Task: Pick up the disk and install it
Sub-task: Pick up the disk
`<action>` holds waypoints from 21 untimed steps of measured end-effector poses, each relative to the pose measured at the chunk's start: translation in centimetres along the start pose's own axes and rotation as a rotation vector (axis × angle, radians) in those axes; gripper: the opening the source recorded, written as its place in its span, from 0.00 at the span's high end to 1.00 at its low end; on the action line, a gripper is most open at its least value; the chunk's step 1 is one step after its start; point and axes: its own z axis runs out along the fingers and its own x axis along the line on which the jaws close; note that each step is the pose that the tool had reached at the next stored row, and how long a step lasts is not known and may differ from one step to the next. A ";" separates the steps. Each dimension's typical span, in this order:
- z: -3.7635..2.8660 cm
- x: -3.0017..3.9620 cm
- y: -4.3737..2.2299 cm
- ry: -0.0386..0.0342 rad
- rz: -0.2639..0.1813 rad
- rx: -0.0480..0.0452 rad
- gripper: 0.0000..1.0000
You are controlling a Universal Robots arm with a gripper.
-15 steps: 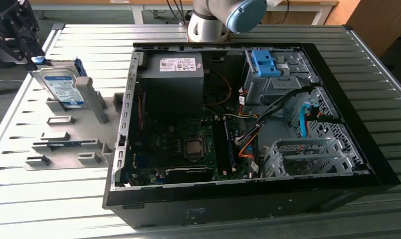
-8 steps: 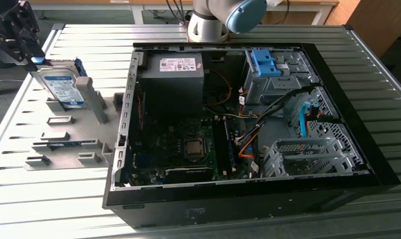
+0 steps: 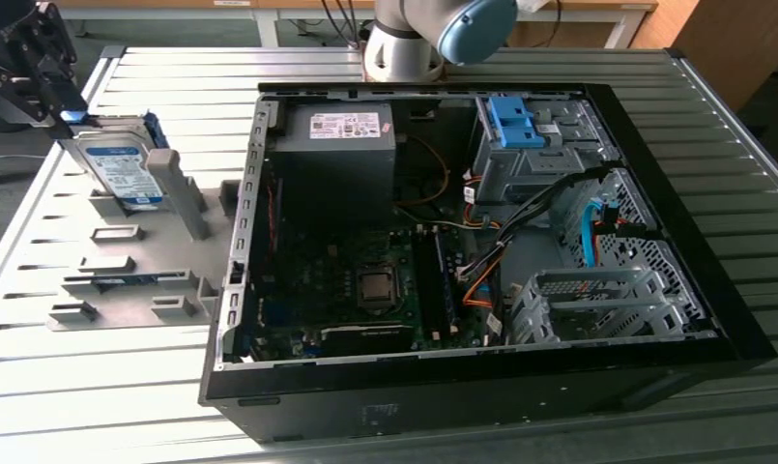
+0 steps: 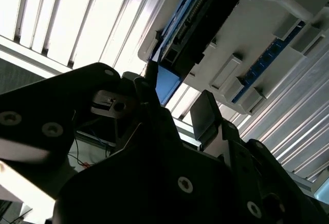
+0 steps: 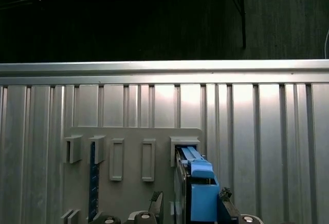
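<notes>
Gripper (image 5: 190,198) released, 2 fingers straddling the disk (image 3: 118,169) upright in grey rack (image 3: 144,280). Judged rigid, dense, shock-sensitive; grip blue carrier edges.

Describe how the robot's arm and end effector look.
In the exterior view, the arm is silver-grey metal with a rounded light-blue joint cap. The end effector is matte black, blocky and angular. In the second wrist view, its housing carries round silver screw heads.

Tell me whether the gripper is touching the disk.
Cannot tell. In the first wrist view the gripper straddles the disk: one finger shows a gap, the other close against its blue frame.
</notes>
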 end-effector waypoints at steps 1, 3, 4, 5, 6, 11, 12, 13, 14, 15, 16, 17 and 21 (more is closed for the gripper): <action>-0.09 -0.02 0.00 -0.0002 0.000 0.0008 0.48; -0.35 -0.11 0.01 0.0007 0.000 0.0006 0.48; -0.39 -0.17 0.01 0.0014 0.000 0.0015 0.48; -0.41 -0.27 0.02 0.0027 0.000 0.0027 0.48; -0.42 -0.38 0.05 0.0042 0.000 0.0035 0.48; -0.29 -0.72 0.39 0.0064 0.000 0.0058 0.48; -0.21 -0.71 0.52 0.0065 0.000 0.0072 0.48; -0.15 -0.71 0.61 0.0072 0.000 0.0089 0.48; -0.09 -0.71 0.68 0.0092 0.000 0.0115 0.48; -0.04 -0.70 0.73 0.0118 -0.001 0.0153 0.48; 0.01 -0.70 0.79 0.0143 -0.001 0.0194 0.48; 0.09 -0.70 0.82 0.0162 -0.001 0.0220 0.48; 0.46 -0.70 0.87 0.0164 -0.001 0.0234 0.48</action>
